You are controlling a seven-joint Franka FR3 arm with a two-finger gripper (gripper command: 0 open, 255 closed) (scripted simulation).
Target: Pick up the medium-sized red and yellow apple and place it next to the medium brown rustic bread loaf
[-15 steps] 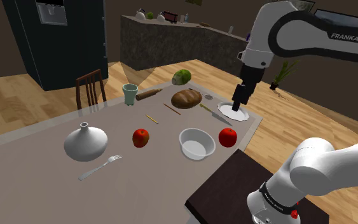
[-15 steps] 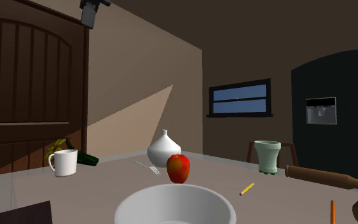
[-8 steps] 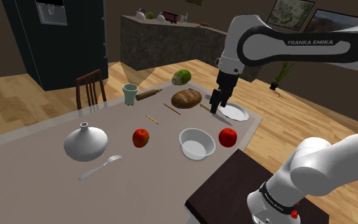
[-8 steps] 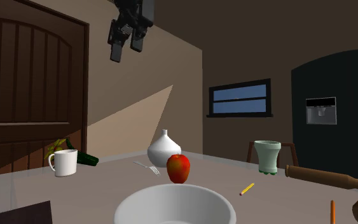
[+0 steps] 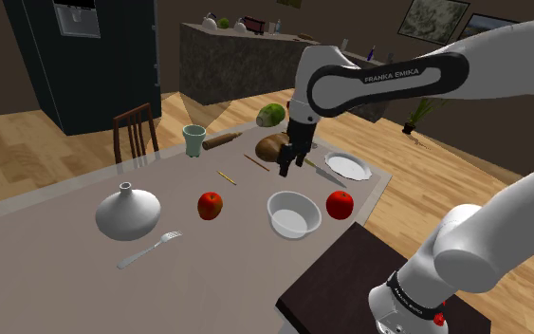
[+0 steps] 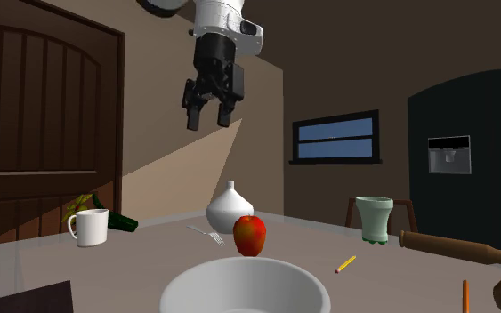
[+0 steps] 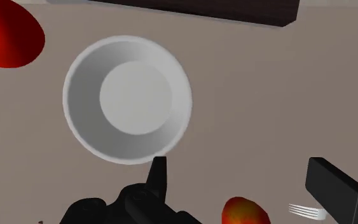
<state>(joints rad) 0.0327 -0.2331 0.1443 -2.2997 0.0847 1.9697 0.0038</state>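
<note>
Finding: the gripper (image 5: 285, 167) has left its post over the white plate (image 5: 348, 166) at the shoulder view's right and swung across to the left; it now hangs above the table (image 5: 56, 256) between the brown bread loaf (image 5: 267, 145) and the white bowl (image 5: 276, 211), looking down on the bowl; the claw is spread wide and carries nothing.

Task object: the red and yellow apple (image 5: 210, 204) sits upright on the table between the white vase (image 5: 127, 213) and the bowl, near the fork (image 5: 151, 249), well apart from the loaf and untouched; in the wrist view it shows between the two fingers but far below them.

Note: a second, plain red apple (image 5: 340, 203) lies on the bowl's other side, near the stand; it must not be mistaken for the target.

Assessment: the travel so far is approach only; pick-up is not begun; by my judgement the hand has yet to carry further past the bowl, centre over the apple, and descend a good way before closing.
</note>
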